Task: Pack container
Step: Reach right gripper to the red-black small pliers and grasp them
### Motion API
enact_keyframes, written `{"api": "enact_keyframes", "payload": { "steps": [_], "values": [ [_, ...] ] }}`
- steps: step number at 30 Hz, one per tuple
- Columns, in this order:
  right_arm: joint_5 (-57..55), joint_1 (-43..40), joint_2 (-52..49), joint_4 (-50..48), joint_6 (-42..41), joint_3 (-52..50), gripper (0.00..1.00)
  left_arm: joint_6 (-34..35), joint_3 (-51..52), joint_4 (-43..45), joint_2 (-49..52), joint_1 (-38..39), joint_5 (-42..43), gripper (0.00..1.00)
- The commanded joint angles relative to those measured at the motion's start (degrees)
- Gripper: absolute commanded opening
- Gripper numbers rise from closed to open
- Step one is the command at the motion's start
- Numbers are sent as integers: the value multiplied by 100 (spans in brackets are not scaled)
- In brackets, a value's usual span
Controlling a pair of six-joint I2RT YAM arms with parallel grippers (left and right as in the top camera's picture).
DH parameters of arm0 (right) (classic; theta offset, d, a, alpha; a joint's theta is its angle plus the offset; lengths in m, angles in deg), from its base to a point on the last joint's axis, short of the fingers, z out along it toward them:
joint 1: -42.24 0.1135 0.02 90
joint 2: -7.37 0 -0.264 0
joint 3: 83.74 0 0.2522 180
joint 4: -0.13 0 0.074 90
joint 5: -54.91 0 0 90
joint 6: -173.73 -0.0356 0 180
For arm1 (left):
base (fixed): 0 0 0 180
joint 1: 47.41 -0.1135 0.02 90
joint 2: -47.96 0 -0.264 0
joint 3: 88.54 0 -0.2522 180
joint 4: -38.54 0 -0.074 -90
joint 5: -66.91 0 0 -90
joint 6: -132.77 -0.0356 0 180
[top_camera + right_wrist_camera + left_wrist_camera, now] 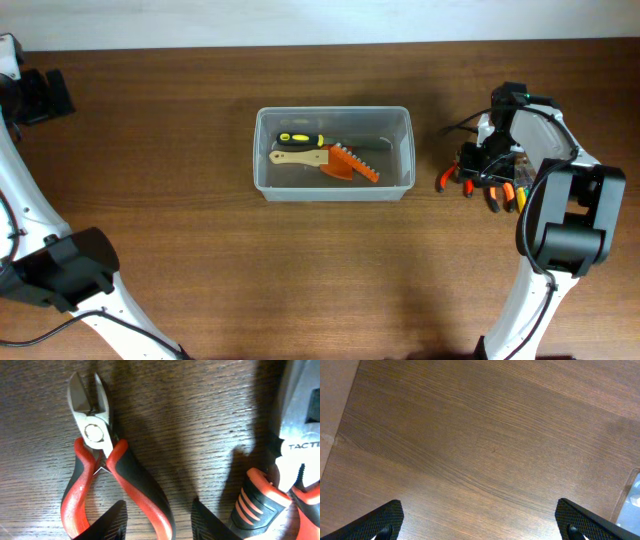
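Note:
The clear plastic container [332,111] stands at the table's middle. It holds a yellow-and-black screwdriver [299,139], a wooden-handled tool [298,156] and an orange toothed piece [352,163]. Its corner shows at the right edge of the left wrist view [633,502]. My right gripper [157,520] is open, low over the red-and-black side cutters [102,455], its fingers on either side of the cutters' right handle. In the overhead view it is right of the container [478,165]. My left gripper [480,522] is wide open and empty over bare wood at the far left [45,95].
Orange-and-black pliers [287,480] lie right beside the cutters, close to my right finger. Yellow- and green-handled tools [507,196] lie under the right arm. The table's back edge runs along the top of the overhead view.

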Motion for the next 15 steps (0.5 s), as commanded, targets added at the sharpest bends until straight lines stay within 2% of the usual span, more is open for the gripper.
{"api": "enact_keyframes", "payload": {
  "steps": [1,6,15],
  "values": [
    [-35,59,-299,-17,-20,-37,41,74,26,-7,44,-20,85,99],
    [-76,59,-299,33,-20,-37,32,74,26,-9,44,-20,85,99],
    [-479,59,-299,160,-37,-37,31,74,26,-7,44,-20,85,99]
  ]
}}
